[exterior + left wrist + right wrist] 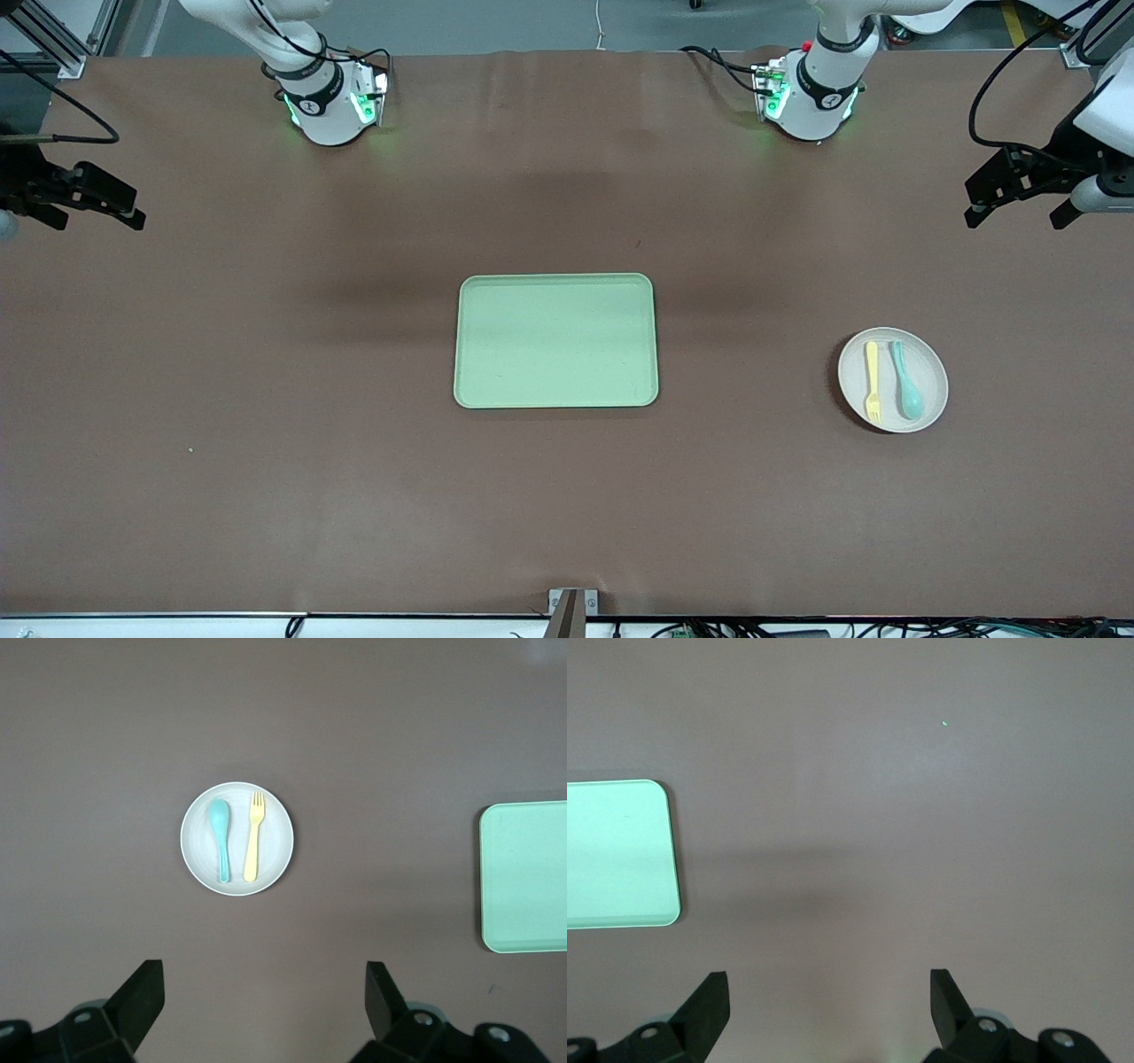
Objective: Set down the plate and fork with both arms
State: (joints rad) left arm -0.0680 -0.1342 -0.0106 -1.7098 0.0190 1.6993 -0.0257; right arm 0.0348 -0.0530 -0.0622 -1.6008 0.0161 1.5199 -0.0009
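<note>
The pale beige plate (933, 383) lies on the brown table toward the left arm's end. On it lie the pale yellow fork (873, 381) and a teal spoon (907, 383), side by side. In the left wrist view the plate (276, 840) carries the fork (253, 838) and the spoon (221, 838). My left gripper (1016, 217) (263, 979) is open and empty, up in the air over the table's edge at the left arm's end. My right gripper (97, 220) (830, 988) is open and empty, high over the right arm's end.
A rectangular light green tray (555, 341) lies in the middle of the table; its edge shows in the left wrist view (527, 877) and the right wrist view (620, 855). A tiny green speck (190, 450) lies toward the right arm's end.
</note>
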